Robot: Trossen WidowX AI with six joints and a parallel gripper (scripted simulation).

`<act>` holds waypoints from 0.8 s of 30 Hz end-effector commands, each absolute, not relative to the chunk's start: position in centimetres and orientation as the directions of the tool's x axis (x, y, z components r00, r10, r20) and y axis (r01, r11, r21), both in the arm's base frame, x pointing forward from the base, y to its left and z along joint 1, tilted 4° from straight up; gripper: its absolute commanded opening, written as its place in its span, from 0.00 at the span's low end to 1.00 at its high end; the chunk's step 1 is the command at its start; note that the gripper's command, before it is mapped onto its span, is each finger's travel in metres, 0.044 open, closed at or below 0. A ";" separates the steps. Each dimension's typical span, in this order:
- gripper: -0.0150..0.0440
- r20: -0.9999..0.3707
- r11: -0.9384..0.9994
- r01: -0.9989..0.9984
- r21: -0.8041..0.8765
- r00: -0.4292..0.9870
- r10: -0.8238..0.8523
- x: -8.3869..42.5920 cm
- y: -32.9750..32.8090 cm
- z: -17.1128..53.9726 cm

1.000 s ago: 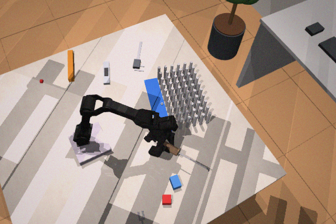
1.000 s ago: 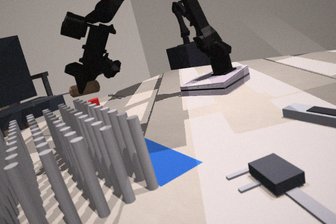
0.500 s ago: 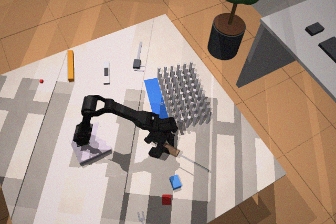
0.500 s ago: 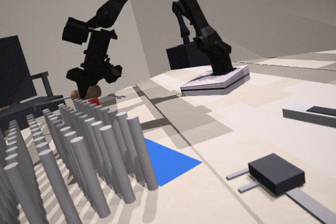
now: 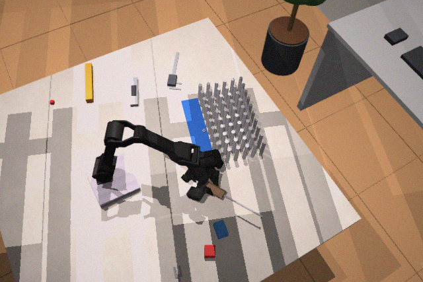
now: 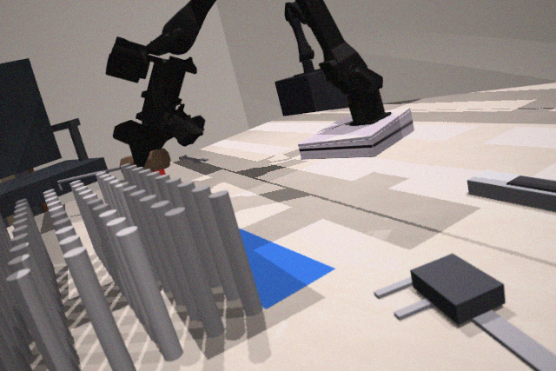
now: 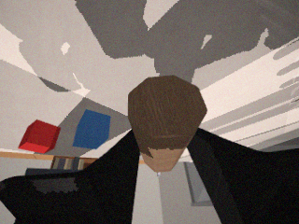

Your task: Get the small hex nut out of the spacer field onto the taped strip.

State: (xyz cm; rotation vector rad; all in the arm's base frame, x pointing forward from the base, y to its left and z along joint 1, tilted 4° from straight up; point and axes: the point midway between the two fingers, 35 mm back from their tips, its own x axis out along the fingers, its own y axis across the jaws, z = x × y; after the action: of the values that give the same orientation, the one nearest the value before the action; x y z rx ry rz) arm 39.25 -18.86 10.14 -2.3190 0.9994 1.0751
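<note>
Brown-handled hook tool sits gripped in the claw, the nut lying on blue tape.

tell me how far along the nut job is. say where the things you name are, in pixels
Looks done: the hex nut [image 5: 203, 130] is out of the spacers [image 5: 240, 82] [image 6: 127, 231] and on the blue strip [image 5: 195, 115] [image 6: 292, 263].

In hand: the fingers [image 5: 202, 187] [image 6: 142, 161] are shut on the hooked tool's brown handle [image 5: 216, 190] [image 6: 157, 159] [image 7: 165, 109], with its rod [image 5: 242, 205] outside the field.

Left: put the tool down there, open the fingers and back off, touching nothing.
</note>
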 end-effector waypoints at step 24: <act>0.25 -0.775 -0.670 -0.740 -0.051 0.453 -0.440 39.3 -18.9 7.5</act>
State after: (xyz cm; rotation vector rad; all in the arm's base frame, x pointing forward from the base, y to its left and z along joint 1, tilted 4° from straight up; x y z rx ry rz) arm 39.20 -18.84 7.73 -2.3189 0.9993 1.0754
